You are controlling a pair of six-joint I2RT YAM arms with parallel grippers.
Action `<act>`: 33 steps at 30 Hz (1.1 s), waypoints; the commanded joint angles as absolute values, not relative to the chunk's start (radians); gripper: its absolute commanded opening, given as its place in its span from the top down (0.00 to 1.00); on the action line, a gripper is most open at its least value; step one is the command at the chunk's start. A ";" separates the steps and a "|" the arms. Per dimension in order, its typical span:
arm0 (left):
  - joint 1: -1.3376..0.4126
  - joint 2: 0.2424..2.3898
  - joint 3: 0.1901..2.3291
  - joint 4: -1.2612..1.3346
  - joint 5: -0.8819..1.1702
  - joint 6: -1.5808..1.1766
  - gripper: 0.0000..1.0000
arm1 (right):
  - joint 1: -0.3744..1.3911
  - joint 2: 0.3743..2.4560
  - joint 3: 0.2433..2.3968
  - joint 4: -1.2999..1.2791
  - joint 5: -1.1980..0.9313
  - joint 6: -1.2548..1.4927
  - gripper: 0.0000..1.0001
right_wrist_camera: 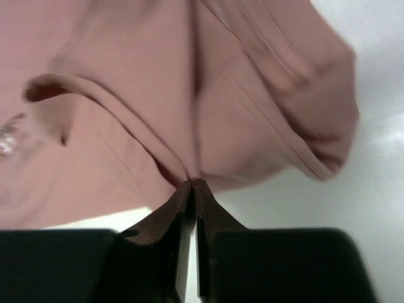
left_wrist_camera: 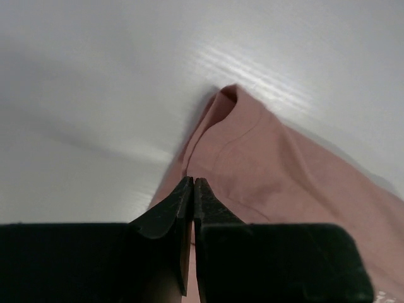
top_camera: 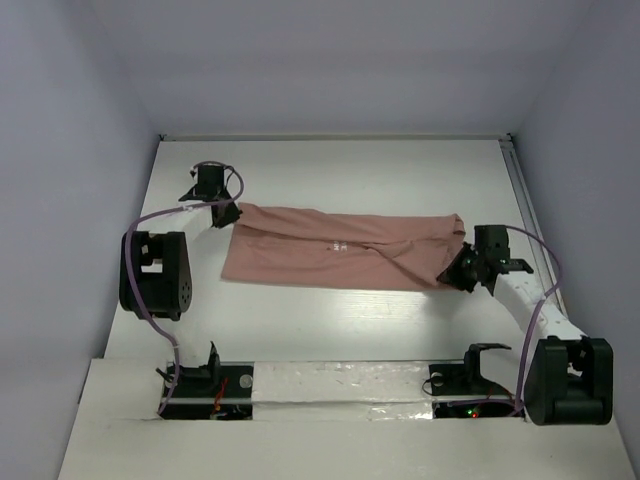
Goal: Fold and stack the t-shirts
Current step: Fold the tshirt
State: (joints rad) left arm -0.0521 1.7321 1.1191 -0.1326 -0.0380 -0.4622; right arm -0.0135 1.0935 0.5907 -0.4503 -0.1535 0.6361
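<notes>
The left claw (top_camera: pixel 226 213) is seen from above clamped on the far left corner of the salmon-pink t-shirt (top_camera: pixel 340 250). The garment is laid out as a long, rumpled band across the middle of the white table (top_camera: pixel 330 170). A small pale print (top_camera: pixel 338 245) is spotted near its centre. At the opposite end, the right claw (top_camera: pixel 452 268) is pressed into the bunched right edge of the cloth.

Over to the left wrist view: the left claw (left_wrist_camera: pixel 192 184) is shown closed tight, tips together, with pink fabric caught between them. The t-shirt (left_wrist_camera: pixel 284 170) is stretched away to the right, and a folded hem is raised just beyond the tips. Bare table (left_wrist_camera: pixel 95 95) is seen on the left.

Now the right wrist view: the right claw (right_wrist_camera: pixel 194 184) is nearly closed, only a thin slit left between the fingers. Folds of the t-shirt (right_wrist_camera: pixel 158 82) are gathered right into the tips, so the cloth is gripped here. A blurred pale print (right_wrist_camera: pixel 7 136) is glimpsed at the left edge, and table (right_wrist_camera: pixel 379 189) is seen at the right.
</notes>
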 commanded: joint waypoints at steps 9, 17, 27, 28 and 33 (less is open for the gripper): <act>-0.035 1.687 1.042 -0.129 -0.025 -0.469 0.82 | 0.029 1.127 0.759 -0.410 -0.230 0.543 0.52; -0.035 1.583 1.008 -0.167 -0.109 -0.480 0.70 | 0.150 1.517 0.934 -0.250 -0.186 0.477 0.44; -0.086 1.594 1.026 -0.175 -0.113 -0.471 0.69 | 0.204 1.609 0.993 -0.311 -0.184 0.459 0.58; -0.086 1.601 1.028 -0.178 -0.120 -0.462 0.69 | 0.216 1.591 0.982 -0.316 -0.181 0.471 0.63; -0.086 1.626 1.045 -0.163 -0.111 -0.459 0.70 | 0.296 1.516 0.960 -0.363 -0.199 0.514 0.97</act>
State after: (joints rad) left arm -0.0898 1.6268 1.0122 -0.1654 -0.0952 -0.4694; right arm 0.2424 1.5829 0.9474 -0.3302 -0.1879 0.4938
